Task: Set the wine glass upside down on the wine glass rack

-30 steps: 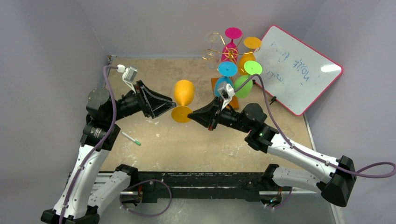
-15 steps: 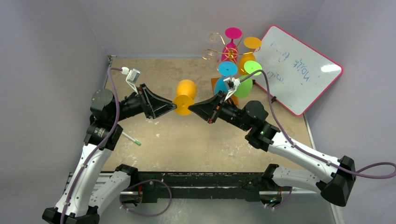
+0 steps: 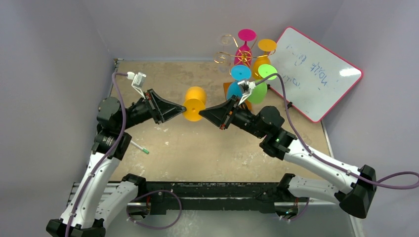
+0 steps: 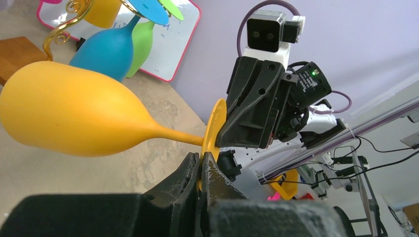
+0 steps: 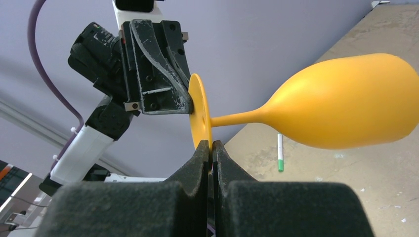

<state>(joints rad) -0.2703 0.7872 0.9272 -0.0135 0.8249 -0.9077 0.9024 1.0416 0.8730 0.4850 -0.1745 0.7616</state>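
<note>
An orange wine glass [image 3: 195,96] hangs upside down in the air above the table's middle, bowl [image 4: 74,116] tilted toward the far side. Both grippers pinch the rim of its flat foot [image 5: 200,116] from opposite sides. My left gripper [image 3: 184,111] [image 4: 201,159] is shut on the foot's left edge. My right gripper [image 3: 202,112] [image 5: 211,146] is shut on the right edge. The wine glass rack [image 3: 232,55], gold wire scrolls on a wooden base [image 4: 15,54], stands at the back, just beyond the glass.
Pink, orange, blue [image 3: 240,73] and green [image 3: 258,89] glasses hang upside down on the rack. A pink-framed whiteboard [image 3: 316,74] leans at the back right. A green-tipped pen [image 3: 139,146] lies on the table by the left arm.
The left gripper has closed onto the glass's foot, which the right gripper was holding. The glass has tipped further upside down and shifted slightly away.
</note>
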